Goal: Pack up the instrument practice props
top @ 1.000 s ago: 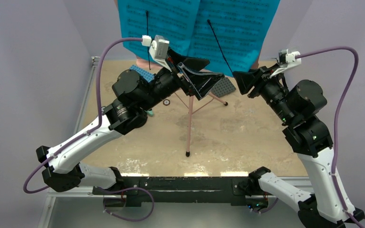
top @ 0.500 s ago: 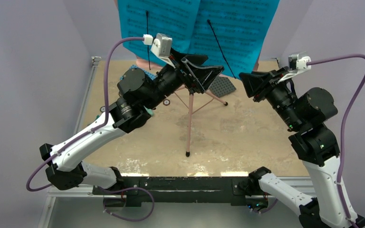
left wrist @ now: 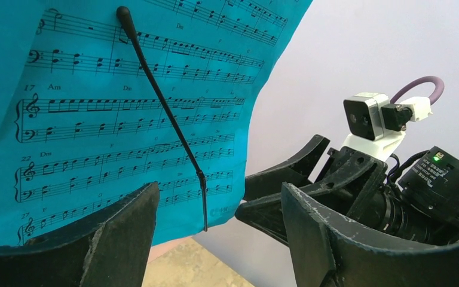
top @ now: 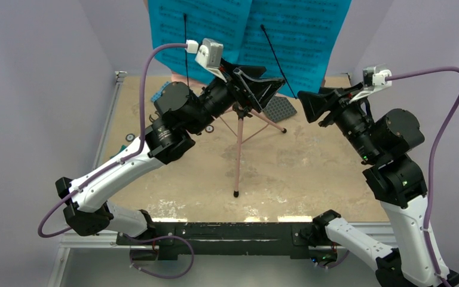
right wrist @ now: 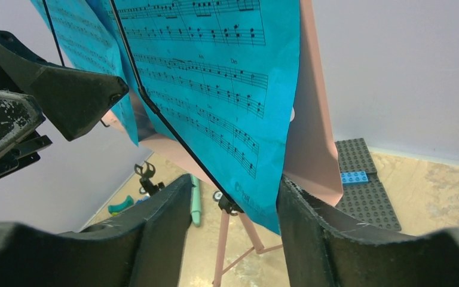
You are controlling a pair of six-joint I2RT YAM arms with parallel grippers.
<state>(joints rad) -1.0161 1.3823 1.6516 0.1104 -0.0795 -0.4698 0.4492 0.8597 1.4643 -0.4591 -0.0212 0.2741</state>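
Observation:
Two cyan sheet-music pages (top: 206, 27) hang on the pink music stand's board (right wrist: 314, 137), each pinned by a thin black wire (left wrist: 162, 104). The stand's tripod leg (top: 239, 155) rests mid-table. My left gripper (top: 269, 81) is open just below the pages, and in the left wrist view the left gripper (left wrist: 220, 188) has a page's lower corner (left wrist: 227, 203) beyond it, not between its fingers. My right gripper (top: 306, 104) faces it from the right. Its jaws (right wrist: 234, 182) stand open on either side of the page's lower corner (right wrist: 257, 203). A mint-green microphone (right wrist: 196, 203) lies on the table by the black mic stand (right wrist: 146, 176).
A grey studded baseplate (right wrist: 367, 191) carrying a blue brick (right wrist: 354, 177) lies behind the stand on the right. A blue baseplate (top: 157, 94) shows behind my left arm. A teal arch brick (right wrist: 121, 206) lies at the left. The two grippers are close together.
My left arm has reached further right under the pages, its jaws narrowing a little. My right arm has drawn its elbow back to the right, and its jaws narrowed, then widened.

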